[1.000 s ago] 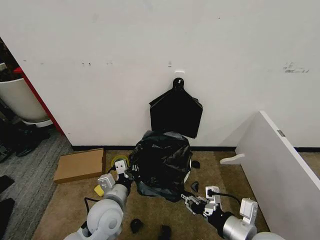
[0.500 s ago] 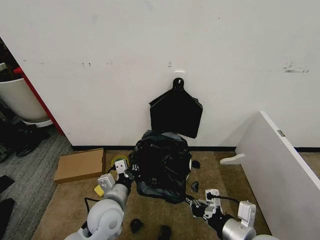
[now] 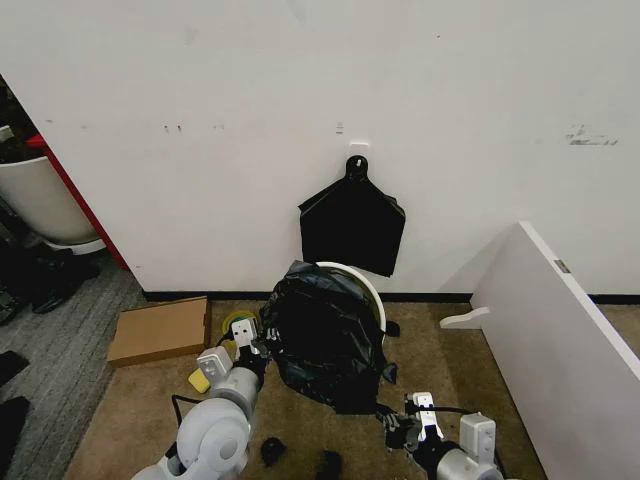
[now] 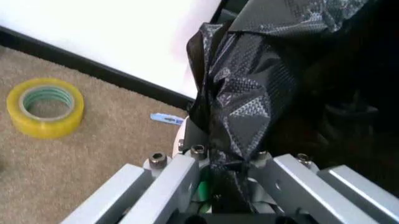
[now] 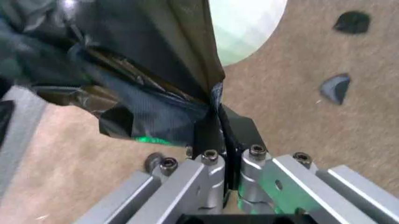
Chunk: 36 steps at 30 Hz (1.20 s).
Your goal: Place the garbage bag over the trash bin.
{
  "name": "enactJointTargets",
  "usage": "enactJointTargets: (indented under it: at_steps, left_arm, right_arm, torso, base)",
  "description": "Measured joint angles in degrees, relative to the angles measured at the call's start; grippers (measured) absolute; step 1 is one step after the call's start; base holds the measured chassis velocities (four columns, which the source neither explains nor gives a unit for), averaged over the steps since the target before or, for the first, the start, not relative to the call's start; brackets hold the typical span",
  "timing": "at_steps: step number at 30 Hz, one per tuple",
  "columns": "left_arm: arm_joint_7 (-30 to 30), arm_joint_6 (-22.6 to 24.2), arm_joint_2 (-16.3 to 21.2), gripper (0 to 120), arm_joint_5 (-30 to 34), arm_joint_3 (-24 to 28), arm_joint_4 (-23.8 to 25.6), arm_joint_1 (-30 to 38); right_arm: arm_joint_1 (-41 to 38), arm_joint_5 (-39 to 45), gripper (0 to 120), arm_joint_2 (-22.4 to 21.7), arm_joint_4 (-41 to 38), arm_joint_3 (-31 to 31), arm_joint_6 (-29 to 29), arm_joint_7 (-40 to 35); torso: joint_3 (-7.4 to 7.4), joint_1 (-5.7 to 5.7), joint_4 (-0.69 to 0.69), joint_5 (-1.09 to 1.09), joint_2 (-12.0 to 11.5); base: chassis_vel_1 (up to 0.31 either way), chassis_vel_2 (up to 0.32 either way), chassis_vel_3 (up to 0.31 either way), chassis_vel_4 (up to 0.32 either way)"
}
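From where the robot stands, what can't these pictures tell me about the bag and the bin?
- Trash bin, head view: mostly hidden under the garbage bag; whether its mouth is covered is unclear.
- Left gripper, left wrist view: bag folds hide its fingertips.
- Right gripper, right wrist view: pinches a bag edge; the bag's opening is unseen.

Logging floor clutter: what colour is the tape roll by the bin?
Yellow, clearest in the left wrist view: tape roll.

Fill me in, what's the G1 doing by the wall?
It is bagging a bin. Both end effectors are shut on the garbage bag: the left end effector pinches its edge beside the yellow tape roll, the right end effector grips the low corner near the robot. The bag drapes the trash bin, whose white rim shows at the back.
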<state>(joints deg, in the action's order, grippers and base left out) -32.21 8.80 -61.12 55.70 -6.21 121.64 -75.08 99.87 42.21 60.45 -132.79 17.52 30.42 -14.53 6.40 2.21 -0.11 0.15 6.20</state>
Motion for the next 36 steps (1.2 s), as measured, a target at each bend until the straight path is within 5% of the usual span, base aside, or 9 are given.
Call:
enactJointTargets:
  at_steps: [8,19,30,36]
  left_arm:
    - [-0.44,1.66,0.54,1,1.96,0.01,1.29,-0.62]
    - [-0.66,2.47,0.92,1,1.15,0.23,0.96,-0.91]
    - [-0.76,1.57,0.91,1,-0.19,-0.39,-1.74,0.31]
    - [0.76,1.65,1.46,1,-3.44,0.78,-1.69,-0.79]
  right_arm:
    - [-2.29,-7.77,0,0.2,6.03,-0.04,-6.97,0.12]
    - [-1.53,-8.42,0,-0.02,6.67,1.5,-12.27,-0.34]
    - [1.24,-11.26,40,-0.75,2.62,4.94,-17.48,-1.35]
    - [1.24,-11.54,59,-2.03,-2.74,6.31,-22.57,4.88]
  torso:
    - [0.0,0.0,0.0,0.0,0.0]
    - [0.0,0.0,0.0,0.0,0.0]
    - [0.0,0.0,-0.01,0.0,0.0]
    - [0.0,0.0,0.0,-0.01,0.0]
  base:
    - [0.0,0.0,0.0,0.0]
    - [0.0,0.0,0.0,0.0]
    - [0.0,0.0,0.0,0.0]
    - [0.0,0.0,0.0,0.0]
